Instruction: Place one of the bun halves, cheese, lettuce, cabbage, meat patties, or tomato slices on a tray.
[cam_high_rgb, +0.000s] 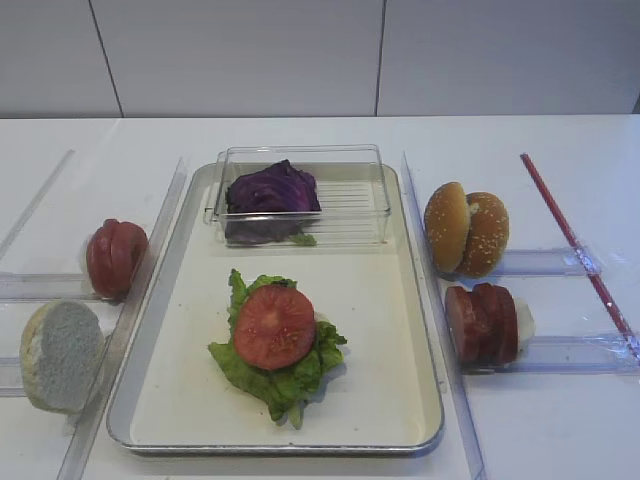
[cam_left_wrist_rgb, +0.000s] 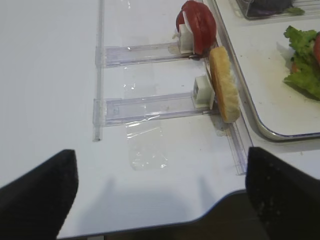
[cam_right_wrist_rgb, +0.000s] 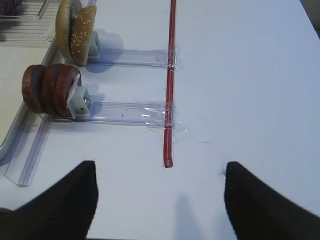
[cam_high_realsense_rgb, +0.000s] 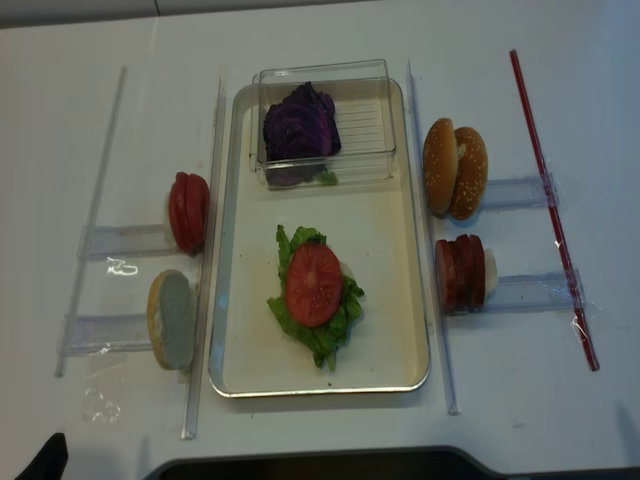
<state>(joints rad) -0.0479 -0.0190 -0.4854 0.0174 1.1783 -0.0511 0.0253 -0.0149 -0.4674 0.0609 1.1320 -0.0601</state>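
exterior high view: on the white table (cam_high_rgb: 560, 420) the tray (cam_high_rgb: 400, 340) lies in the middle, and on its floor, toward 6 o'clock, the lettuce (cam_high_rgb: 285, 370) lies flat with one of the tomato slices (cam_high_rgb: 274, 327) on top of it. at 12 o'clock on the tray a clear box (cam_high_rgb: 350, 200) holds the cabbage (cam_high_rgb: 272, 190). more tomato slices (cam_high_rgb: 115, 258) stand on edge at 9 o'clock off the tray, one of the bun halves (cam_high_rgb: 60, 355) at 8 o'clock, two more bun halves (cam_high_rgb: 466, 230) at 2 o'clock, the meat patties (cam_high_rgb: 482, 322) at 3 o'clock. neither of my claws shows here.

right wrist view: my right claw (cam_right_wrist_rgb: 160, 200) is spread wide, grasping nothing, above bare table at 6 o'clock; a red strip (cam_right_wrist_rgb: 170, 100) runs toward 12.

left wrist view: my left claw (cam_left_wrist_rgb: 162, 195) is released, fingers far apart, nothing between them, the standing bun half at 2 o'clock.
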